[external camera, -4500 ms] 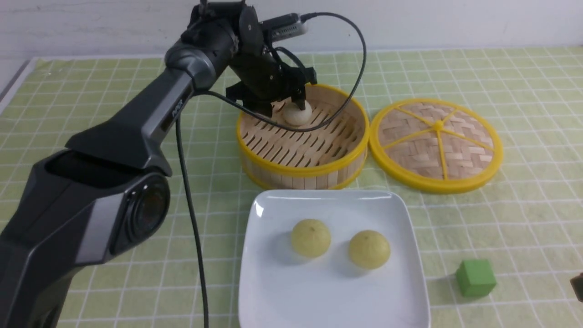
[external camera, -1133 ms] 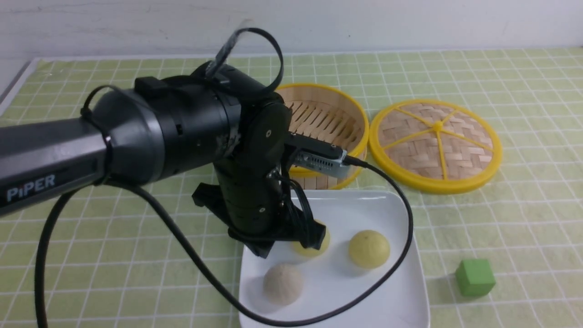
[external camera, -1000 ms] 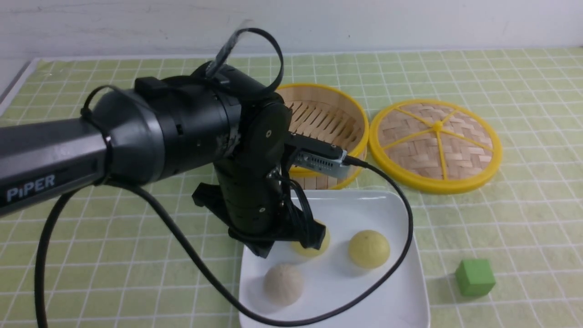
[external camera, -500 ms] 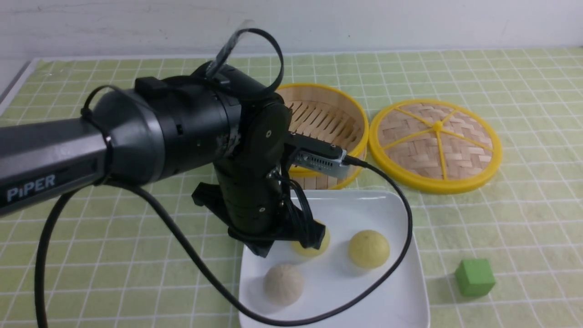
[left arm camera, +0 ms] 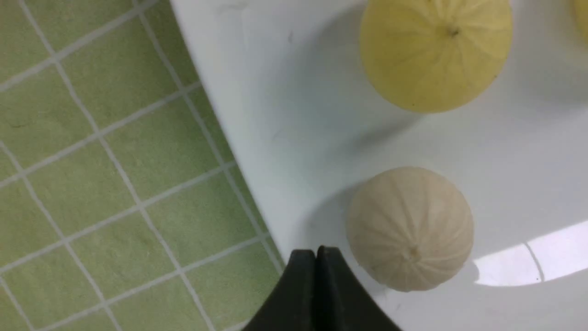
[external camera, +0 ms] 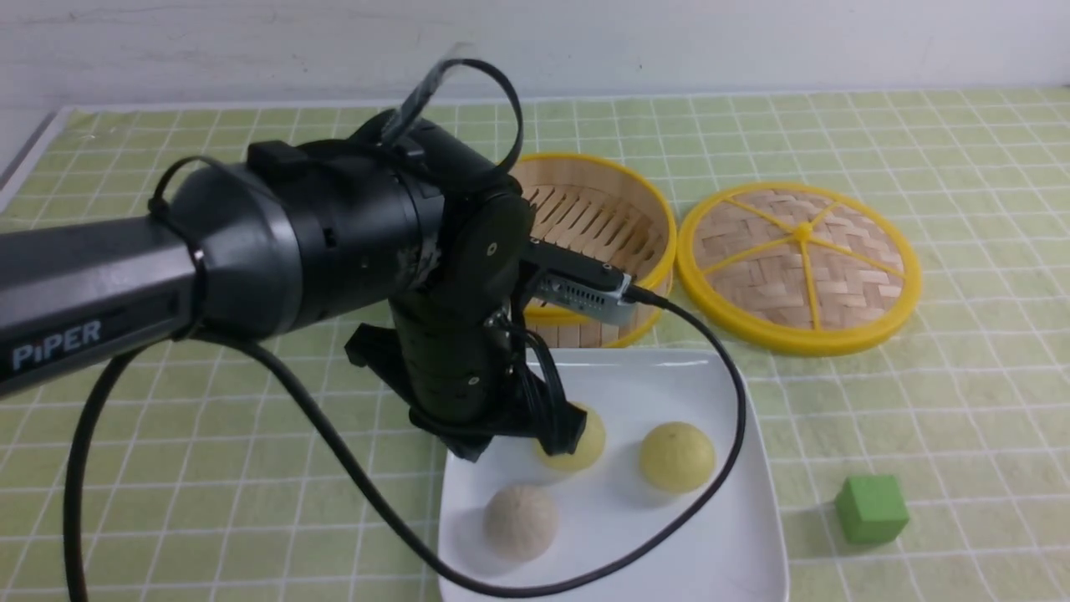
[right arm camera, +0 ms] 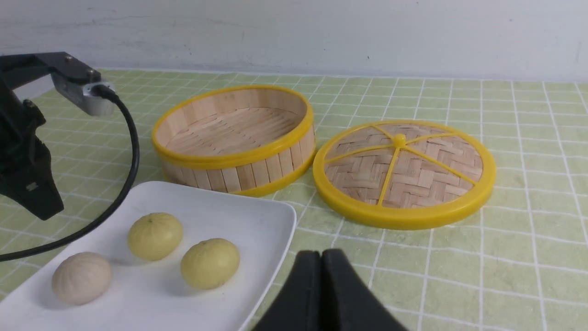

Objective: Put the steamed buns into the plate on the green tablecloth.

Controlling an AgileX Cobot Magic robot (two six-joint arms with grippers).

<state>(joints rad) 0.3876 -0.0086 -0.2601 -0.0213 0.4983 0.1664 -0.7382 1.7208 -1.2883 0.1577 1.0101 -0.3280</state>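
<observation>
Three steamed buns (external camera: 677,456), two yellow and one greyish-white, lie on the plate (external camera: 652,376) on the green tablecloth (external camera: 919,401) covering the counter. The bamboo steamer (external camera: 585,176) shows none inside, so the task looks done, with only drawing the arm clear left. The left hand (left arm camera: 316,252) hovers over the plate's left edge just beside the greyish-white bun (left arm camera: 410,228), fingers (left arm camera: 298,299) pressed together on nothing, and the right hand (right arm camera: 320,253) is likewise closed and empty, well apart from the buns.

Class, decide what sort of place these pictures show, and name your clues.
Probably a robot test bench staged as a dining table: green tablecloth, bamboo steamer and plate, a robot arm, bare wall behind.
</observation>
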